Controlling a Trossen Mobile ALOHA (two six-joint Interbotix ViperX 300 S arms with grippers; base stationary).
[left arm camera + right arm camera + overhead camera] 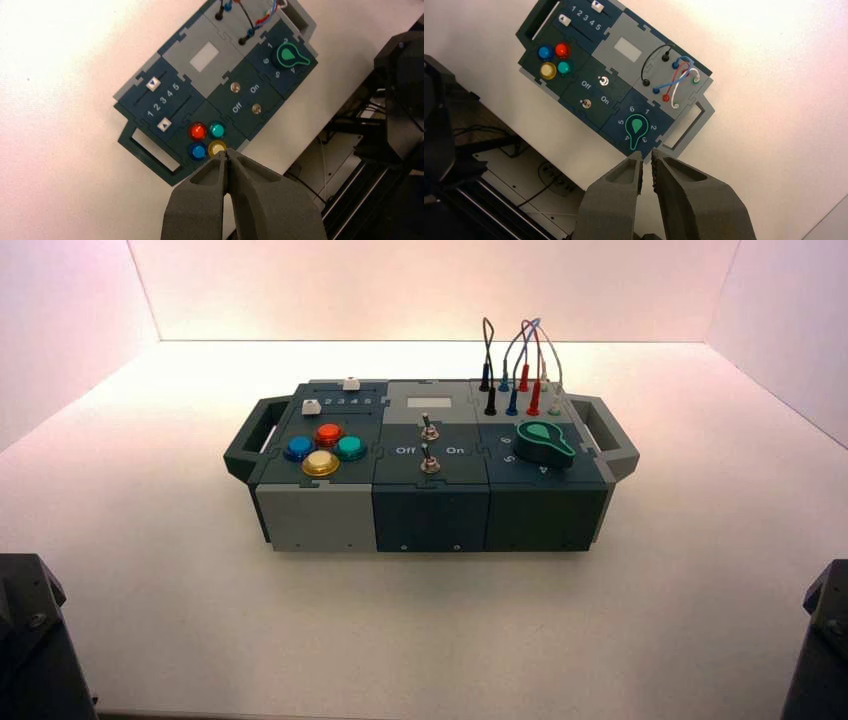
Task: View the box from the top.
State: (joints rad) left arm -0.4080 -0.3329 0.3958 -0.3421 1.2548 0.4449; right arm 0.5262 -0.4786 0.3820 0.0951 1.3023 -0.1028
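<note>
Box: the long dark grey-green panel box (430, 515) is lying face up on the pale table (430, 640), its near wall facing the robot.
Handles: a dark left handle (250, 440) and a grey right handle (612, 440) are jutting from the ends of the box.
Buttons: red (329, 434), blue (299, 448), green (350, 447) and yellow (320, 463) ones are clustering on the near left of the box.
Sliders: two white caps are sitting on the far left of the box; the farther one (153, 83) is resting partway along its track, the nearer one (164, 124) is resting at the "1" end.
Window: a pale rectangle (429, 402) is showing at the box's far middle.
Switches: two metal toggles (430, 428) (430, 461) are standing at the box's near middle, by "Off" and "On".
Knob: the green knob (636, 126) is sitting on the box's near right, its pointer aiming between "3" and "4".
Wires: black (644, 62), blue (674, 81), red (671, 82) and white (678, 90) leads are arching over the box's far right.
Left gripper: the left gripper (226, 151) is waiting near the box's near left side, its fingertips meeting with nothing between.
Right gripper: the right gripper (648, 152) is waiting near the box's near right side, its fingertips standing slightly apart, holding nothing.
</note>
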